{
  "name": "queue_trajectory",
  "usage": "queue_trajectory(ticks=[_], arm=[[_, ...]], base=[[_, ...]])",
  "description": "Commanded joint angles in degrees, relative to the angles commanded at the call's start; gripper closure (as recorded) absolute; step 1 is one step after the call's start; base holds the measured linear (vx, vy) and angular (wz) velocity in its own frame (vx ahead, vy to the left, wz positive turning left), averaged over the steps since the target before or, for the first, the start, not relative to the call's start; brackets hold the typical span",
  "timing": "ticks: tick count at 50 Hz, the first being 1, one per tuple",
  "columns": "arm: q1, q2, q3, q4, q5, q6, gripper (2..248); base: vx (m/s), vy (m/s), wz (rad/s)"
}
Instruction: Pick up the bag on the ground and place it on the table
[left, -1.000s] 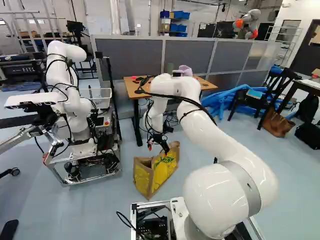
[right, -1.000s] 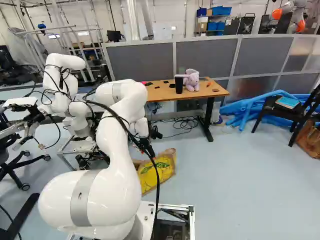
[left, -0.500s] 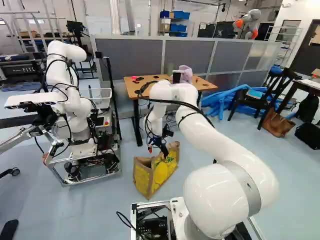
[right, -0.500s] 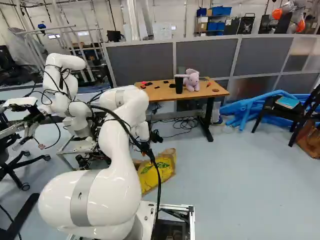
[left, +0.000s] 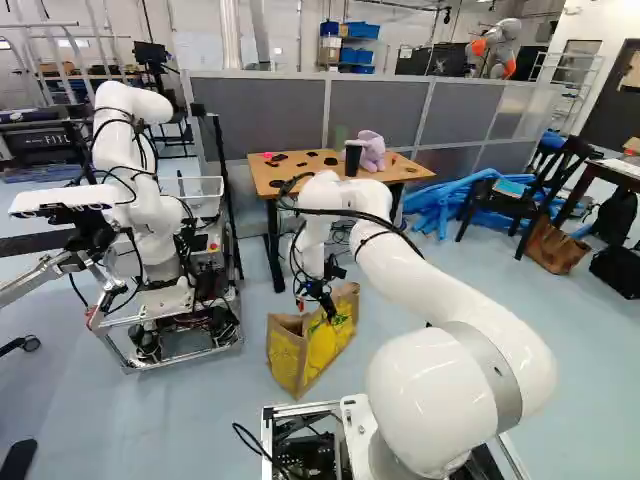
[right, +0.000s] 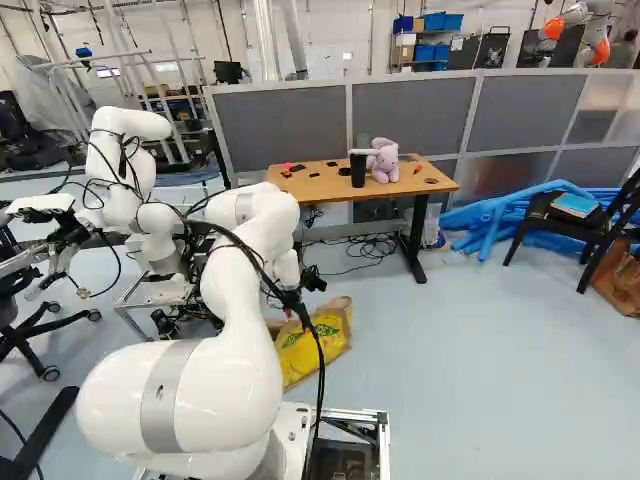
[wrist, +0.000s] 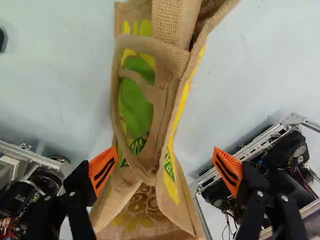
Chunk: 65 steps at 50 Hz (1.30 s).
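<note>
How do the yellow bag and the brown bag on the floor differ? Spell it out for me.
The yellow bag has yellow panels with green print; the brown bag looks plain brown.
The yellow bag lies under the open hand, between its spread fingers as the wrist camera sees it; the brown bag is away from the arm, beside a black chair.
Both rest on the floor.

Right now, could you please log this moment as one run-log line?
gripper: open, over bag | bag: on floor, not gripped | table: ahead, holding plush toy, black cup | next: probably lower, then close
</note>
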Motion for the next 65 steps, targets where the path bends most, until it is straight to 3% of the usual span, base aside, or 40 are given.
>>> queue_trajectory(ticks=[64,65], arm=[[0.0,-14.11,-14.27,0.0,0.0,0.0,3],[0.0,-14.2,-14.37,0.0,0.0,0.0,33]], base=[[0.0,0.0,0.0],[0.0,0.0,0.0]])
